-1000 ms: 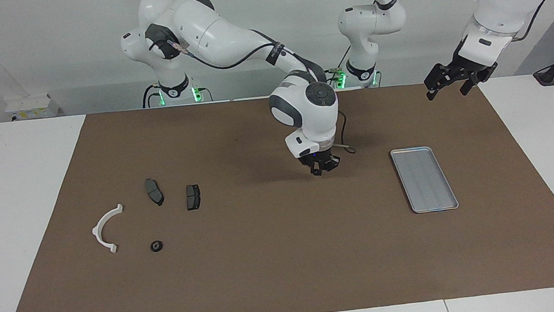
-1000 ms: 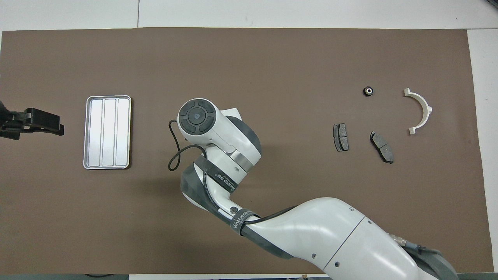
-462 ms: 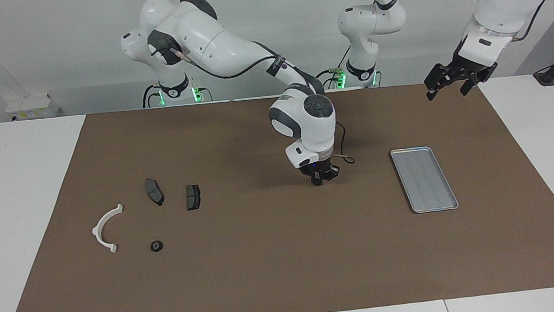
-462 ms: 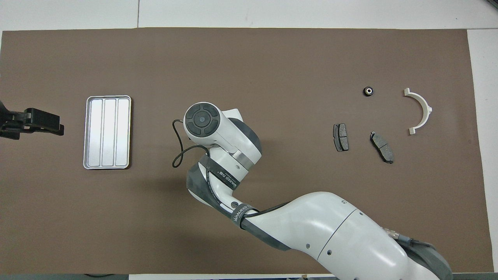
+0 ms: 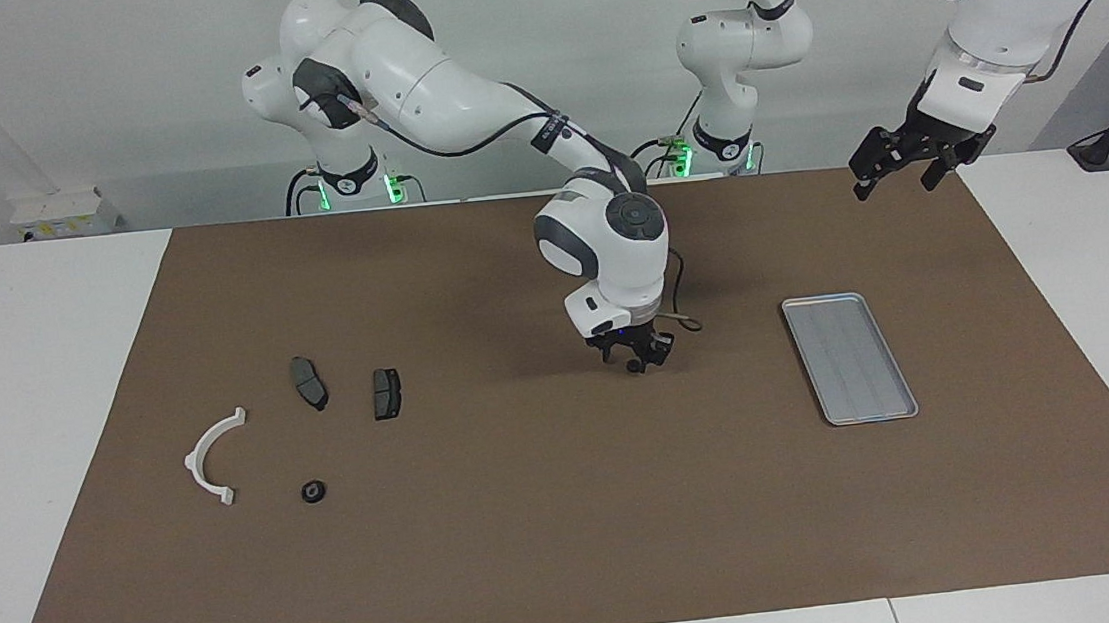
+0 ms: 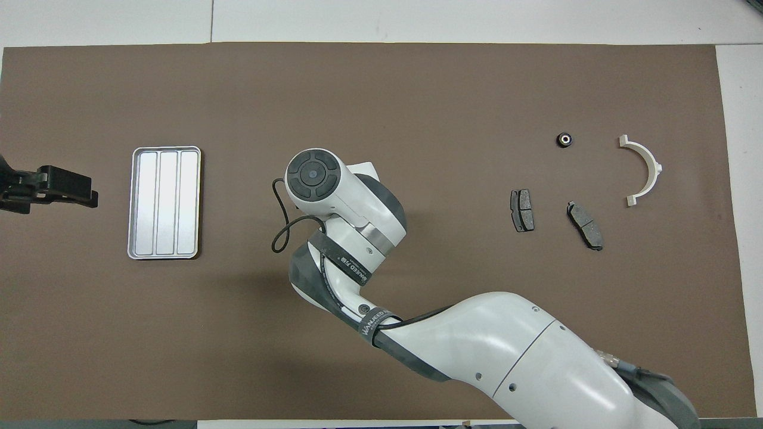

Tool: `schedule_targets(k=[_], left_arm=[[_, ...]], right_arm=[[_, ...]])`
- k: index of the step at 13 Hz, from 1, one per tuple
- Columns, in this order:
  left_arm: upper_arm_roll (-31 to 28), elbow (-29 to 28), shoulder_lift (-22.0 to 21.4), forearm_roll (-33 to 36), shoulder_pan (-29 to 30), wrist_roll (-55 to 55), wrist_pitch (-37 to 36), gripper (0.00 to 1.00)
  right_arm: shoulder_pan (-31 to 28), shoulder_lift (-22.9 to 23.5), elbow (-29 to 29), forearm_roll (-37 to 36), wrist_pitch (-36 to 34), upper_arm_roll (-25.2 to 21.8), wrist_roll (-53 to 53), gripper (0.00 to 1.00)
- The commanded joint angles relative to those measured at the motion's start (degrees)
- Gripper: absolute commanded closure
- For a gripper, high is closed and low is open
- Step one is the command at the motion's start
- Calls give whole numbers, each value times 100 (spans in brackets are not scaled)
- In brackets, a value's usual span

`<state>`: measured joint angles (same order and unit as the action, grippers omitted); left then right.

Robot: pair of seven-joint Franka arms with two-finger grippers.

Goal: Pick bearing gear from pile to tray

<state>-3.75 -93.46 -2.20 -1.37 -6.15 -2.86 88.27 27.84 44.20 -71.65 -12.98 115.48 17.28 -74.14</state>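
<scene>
The pile lies toward the right arm's end of the mat: a white half-ring bracket (image 5: pixel 211 460) (image 6: pixel 644 170), two dark brake pads (image 5: pixel 309 382) (image 5: pixel 386 393) and a small black round bearing gear (image 5: pixel 313 491) (image 6: pixel 564 140). The gear lies farther from the robots than the pads. The silver tray (image 5: pixel 850 358) (image 6: pixel 164 203) lies toward the left arm's end and holds nothing. My right gripper (image 5: pixel 635 357) is opening to let go of a second small black gear low over the mat's middle, between pile and tray; its wrist hides it in the overhead view. My left gripper (image 5: pixel 897 183) (image 6: pixel 59 186) waits open, raised by the mat's edge.
A brown mat (image 5: pixel 554 532) covers most of the white table. The right arm's cable loop (image 6: pixel 280 229) hangs beside its wrist. The right arm's long white links (image 6: pixel 512 363) stretch over the mat's part nearest the robots.
My right gripper has moved a little toward the pile and dropped lower over the mat. The left arm, the pile and the tray have not moved.
</scene>
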Motion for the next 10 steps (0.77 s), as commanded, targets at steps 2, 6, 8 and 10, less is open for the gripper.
schedule_targets(k=[2,6,8,10], left_arm=[[15,-93,-114,84,-62,57,-20,0],[23,-93,-149,75,-150,-143,14,0],[50,-582,-315,75,-307,-1001,539,0],[67,-1146,-395,66,-676,-2186,1084,0]], right_arm=[[-568,-718,107,-38,-386,118,519,0],[-1524,-1597,107,436,-1395,136,3091,0],[-2139,-1844,81,472,-1704,136,4672,0],[-2737,-1889,55,472,-1749,136,5949,0]])
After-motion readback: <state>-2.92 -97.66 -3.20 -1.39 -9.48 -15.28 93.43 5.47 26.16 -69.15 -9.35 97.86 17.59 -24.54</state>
